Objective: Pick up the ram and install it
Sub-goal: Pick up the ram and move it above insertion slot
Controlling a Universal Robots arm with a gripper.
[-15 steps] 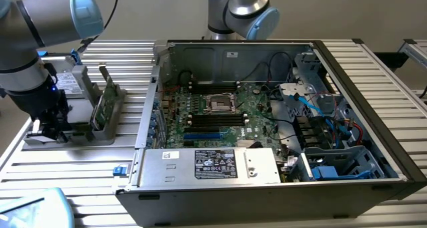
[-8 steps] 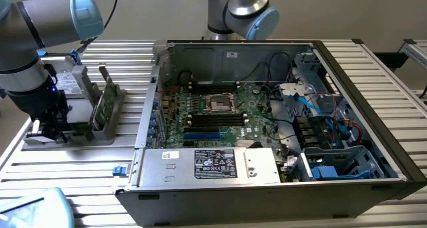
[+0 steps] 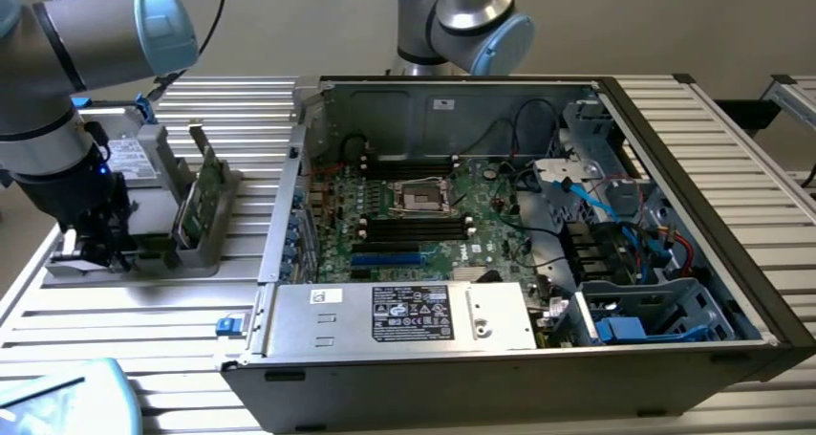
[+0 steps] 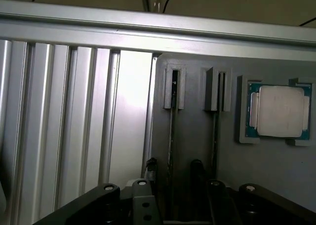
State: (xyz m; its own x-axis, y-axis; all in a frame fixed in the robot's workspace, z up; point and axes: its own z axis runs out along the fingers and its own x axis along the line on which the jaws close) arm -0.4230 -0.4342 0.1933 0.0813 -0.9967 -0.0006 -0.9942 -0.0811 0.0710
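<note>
Pincer (image 4: 173, 169) jaws spread, ram (image 4: 171, 131) edge-on between them, in grey holder (image 4: 192, 136).

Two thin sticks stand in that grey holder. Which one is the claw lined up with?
The stick farther from the silver chip: it runs between the open fingers of the gripper; the other stick passes beside them.

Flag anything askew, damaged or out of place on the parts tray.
Nothing stands out. The ram stands straight on edge in its tray slot, between the gripper's open fingers; the processor sits square in its pocket.
</note>
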